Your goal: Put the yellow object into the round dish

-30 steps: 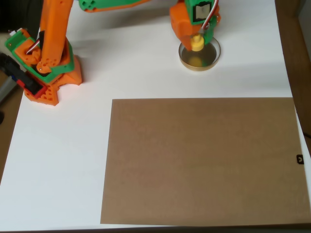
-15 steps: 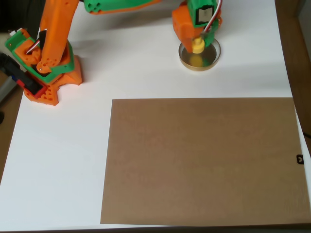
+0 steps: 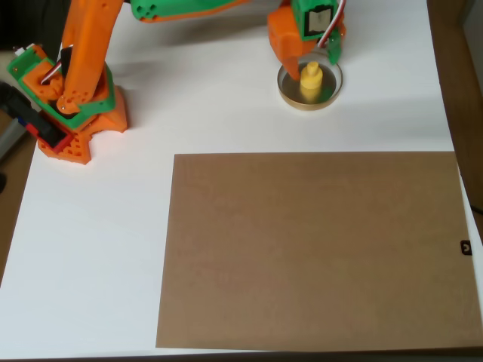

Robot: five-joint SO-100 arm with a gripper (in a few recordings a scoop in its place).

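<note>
Standing released in the round dish, the yellow object; our gripper, jaws parted at twelve o'clock, should next retreat.

From my overhead view I see a white tabletop with a large brown rectangular sheet lying flat on its lower right part. Darker wooden floor shows along the right edge, where a small black tag sits beside the sheet.
</note>
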